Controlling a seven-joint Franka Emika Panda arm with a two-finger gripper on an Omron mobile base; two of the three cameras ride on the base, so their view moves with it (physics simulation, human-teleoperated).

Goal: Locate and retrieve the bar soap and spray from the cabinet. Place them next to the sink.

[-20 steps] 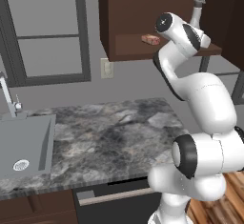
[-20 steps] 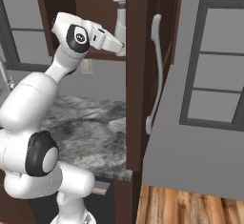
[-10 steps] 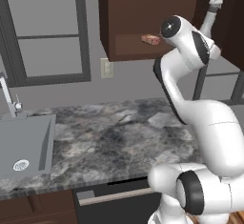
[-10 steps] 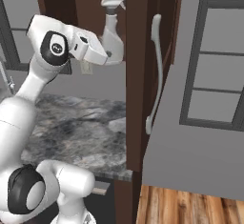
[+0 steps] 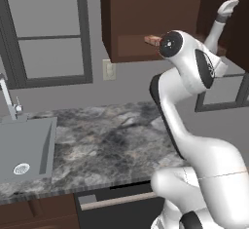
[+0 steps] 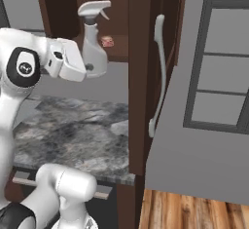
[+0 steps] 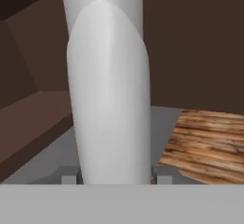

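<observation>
Lifted clear of the cabinet [image 6: 141, 38], the spray [image 6: 93, 43] now rides gripped in the hand [image 6: 87, 68]; bar soap [image 6: 107, 41] remains shelved, sink [image 5: 24, 147] placement next.

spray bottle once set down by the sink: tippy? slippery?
Likely a bit tippy: the spray is tall and narrow-necked, with its trigger head overhanging. Probably rigid and smooth, so it may slip in the gripper, which holds it low on the body.

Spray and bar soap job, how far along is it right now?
Done: nothing sits by the sink yet. In hand: the gripper holds the spray, lifted in front of the cabinet. Left: set it beside the sink, then fetch the bar soap from the shelf.
</observation>
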